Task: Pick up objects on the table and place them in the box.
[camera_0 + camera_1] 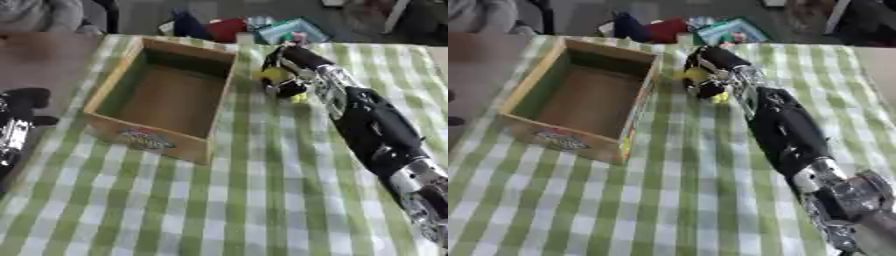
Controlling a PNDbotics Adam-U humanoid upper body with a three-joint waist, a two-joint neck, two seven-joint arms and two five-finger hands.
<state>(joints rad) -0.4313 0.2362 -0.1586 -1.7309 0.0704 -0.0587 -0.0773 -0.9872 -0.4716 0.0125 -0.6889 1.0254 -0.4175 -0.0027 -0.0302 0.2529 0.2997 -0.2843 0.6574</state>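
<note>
An open wooden box [161,99] with a label on its front wall stands on the green-checked cloth at left centre; its inside shows bare. My right hand [285,75] reaches from the lower right to just right of the box's far corner. Its fingers are curled round a small yellow object [275,76], with a yellow-green bit showing beneath [299,97]. My left hand [24,102] is held up at the left edge, beside the box's near corner; I cannot make out how its fingers stand.
Coloured things, red, blue and teal [289,30], lie beyond the table's far edge. A bare brown tabletop [44,60] shows left of the cloth. My right forearm [376,130] lies across the right half of the cloth.
</note>
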